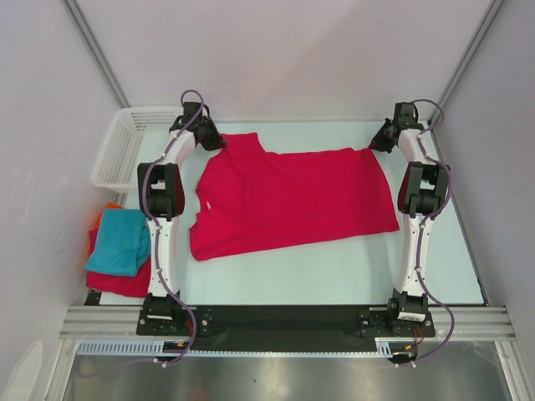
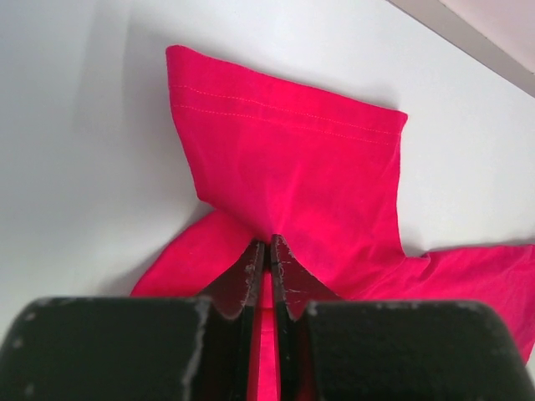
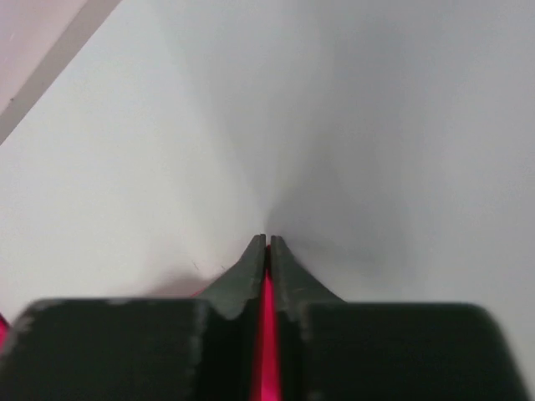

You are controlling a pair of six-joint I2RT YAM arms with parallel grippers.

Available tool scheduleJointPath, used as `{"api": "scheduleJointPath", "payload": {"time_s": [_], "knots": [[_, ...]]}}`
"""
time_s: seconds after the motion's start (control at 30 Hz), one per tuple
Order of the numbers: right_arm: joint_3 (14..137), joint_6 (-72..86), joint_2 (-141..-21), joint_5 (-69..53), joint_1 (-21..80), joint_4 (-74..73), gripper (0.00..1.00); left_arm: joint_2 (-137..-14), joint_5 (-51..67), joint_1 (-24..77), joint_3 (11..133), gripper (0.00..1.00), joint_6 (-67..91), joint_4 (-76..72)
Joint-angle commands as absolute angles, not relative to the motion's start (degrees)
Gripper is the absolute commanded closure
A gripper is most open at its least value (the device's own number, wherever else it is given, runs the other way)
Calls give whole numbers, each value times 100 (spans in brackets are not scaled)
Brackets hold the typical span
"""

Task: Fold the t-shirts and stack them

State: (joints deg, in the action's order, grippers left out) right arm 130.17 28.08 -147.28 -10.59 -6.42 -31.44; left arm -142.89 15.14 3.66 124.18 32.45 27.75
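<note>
Crimson-red t-shirt (image 1: 292, 196) spread flat across the middle of the overhead view, on a white table (image 1: 334, 271). Collar toward the left, hem toward the right, one sleeve (image 1: 242, 146) pointing to the upper left. Left gripper (image 1: 211, 139) at that sleeve's base, in the upper left of the frame. Right gripper (image 1: 380, 139) at the shirt's upper right corner. Both arms reaching up from the bottom edge, one along each side of the cloth.

In the left wrist view, left gripper (image 2: 267, 249) at bottom centre, black fingers (image 2: 249, 276) pinched almost together, a thin strip of crimson cloth clamped between them. Sleeve (image 2: 292, 150) fanned out above the tips, stitched hem along its top edge, white table around it.

In the right wrist view, an equally narrow pinch: right gripper (image 3: 267, 244) with fingertips nearly touching, a sliver of crimson fabric held in the slit, white table (image 3: 334, 125) ahead.

At the lower left edge of the overhead view, a small stack of folded shirts: teal t-shirt (image 1: 121, 242) on top, red t-shirt (image 1: 125, 282) beneath it, a scrap of orange t-shirt (image 1: 100, 215) peeking out at the stack's upper left corner. White mesh basket (image 1: 113, 154) above the stack, near the left wall, beside the left arm.
</note>
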Motion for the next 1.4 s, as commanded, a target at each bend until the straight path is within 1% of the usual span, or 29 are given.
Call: {"api": "scheduleJointPath", "payload": {"time_s": [0.0,0.1,0.13,0.27,0.33,0.5,0.7,0.9,1.1,1.2,1.23,1.37], "knots": [[13052,2830,-14740,-1195,-580,-3077,100,-14071,1468,439,12542,91,3111,2786],[12973,2751,-14634,-1108,-545,-3032,100,-14133,1450,440,12603,92,3094,2804],[12964,2716,-14608,-1055,-536,-3050,100,-14150,1450,457,12630,94,3076,2830],[12929,2655,-14432,-879,-536,-3067,100,-14107,1415,448,12709,97,3032,2900],[12903,2628,-14274,-765,-527,-3076,100,-14028,1354,448,12744,99,2980,2918],[12823,2549,-13958,-598,-519,-3129,100,-13809,1257,439,12938,100,2804,3146],[12595,2452,-13466,-431,-475,-3182,100,-13395,1143,448,12657,100,2628,3208],[12007,2347,-12815,-317,-413,-3129,100,-12815,1064,439,12209,100,2488,3226],[11365,2268,-12350,-290,-378,-3199,100,-12077,1090,440,11471,100,2435,3208],[10961,2171,-12104,-220,-343,-3234,100,-11543,1116,448,10690,100,2461,2981],[10803,2145,-12016,-176,-325,-3226,100,-11410,1134,448,10209,100,2478,2901],[10109,2092,-11629,-62,-308,-3068,100,-10663,1222,448,9046,100,2593,2523]]}}
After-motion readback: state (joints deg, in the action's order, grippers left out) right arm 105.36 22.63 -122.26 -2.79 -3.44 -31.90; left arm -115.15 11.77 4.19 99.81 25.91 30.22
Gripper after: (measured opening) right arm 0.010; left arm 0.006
